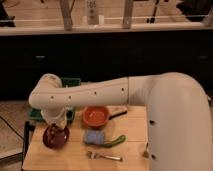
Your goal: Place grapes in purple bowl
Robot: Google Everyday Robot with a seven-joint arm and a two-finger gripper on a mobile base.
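Gripper: the gripper [54, 121] hangs at the end of the white arm [95, 92], pointing down at the left end of the table [70, 159], right over the purple bowl [56, 145].
Claw state: clenched, but cannot tell whether it is grasping anything thin; its lower end blends into the bowl's far rim.
Grapes: cannot be picked out. The gripper covers the far part of the bowl, and nothing in the dark, glossy inside reads clearly as berries.
Purple bowl: upright on the table at 6 o'clock from the gripper, directly below it. Whether the two touch cannot be told.
Arm: it runs in from the robot's broad white body at 3 o'clock, crosses above the table to a rounded joint at 12 o'clock from the gripper, and bends down there.
Orange bowl [96, 124]: at 2 o'clock from the purple bowl, near it but apart, upright.
Blue sponge [94, 137]: at 3 o'clock from the purple bowl, and at 6 o'clock from the orange bowl.
Green vegetable [115, 141]: long and curved, at 3 o'clock from the sponge, just beside it.
Fork [105, 156]: lying flat at 5 o'clock from the sponge, near the table's front edge.
Green bin [72, 81]: at 12 o'clock from the purple bowl, beyond the table's far edge, partly hidden by the arm.
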